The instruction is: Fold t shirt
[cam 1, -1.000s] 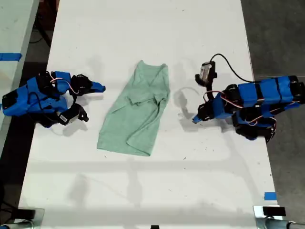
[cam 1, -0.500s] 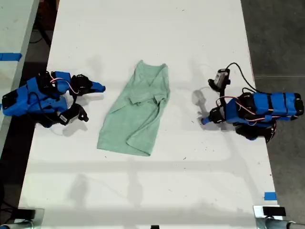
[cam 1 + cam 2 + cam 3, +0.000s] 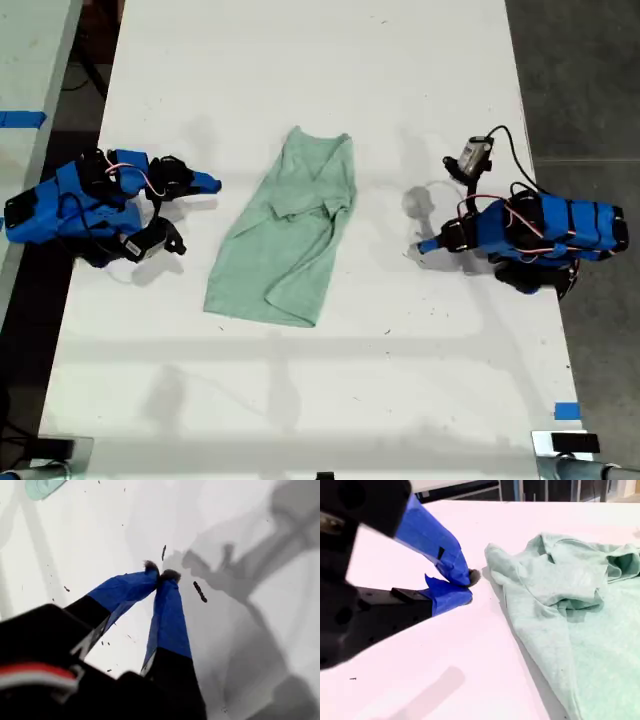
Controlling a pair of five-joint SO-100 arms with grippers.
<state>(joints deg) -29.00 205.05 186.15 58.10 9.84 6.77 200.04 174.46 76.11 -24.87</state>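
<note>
Tool (image 3: pixel 161 575) of my first arm, clenched on nothing, has pulled back toward the exterior view's right, leaving the partly folded t shirt (image 3: pixel 290 232) mid-bench (image 3: pixel 300 90), while my second tool (image 3: pixel 465 587), nearly shut and empty, sits beside its edge, suggesting another fold.

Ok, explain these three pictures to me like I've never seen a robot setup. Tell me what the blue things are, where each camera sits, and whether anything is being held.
The blue things are two small robot arms on a white table, each ending in a pincer called a gripper. One picture looks down from above. The other two come from cameras mounted on the grippers themselves.

Between the arms lies the t shirt, pale green and partly folded lengthwise.

My first gripper is on the exterior view's right, over bare table, jaws closed on nothing. My second gripper, on the exterior view's left, sits right beside the shirt's edge, jaws also together and empty.

So nothing is held right now.
</note>
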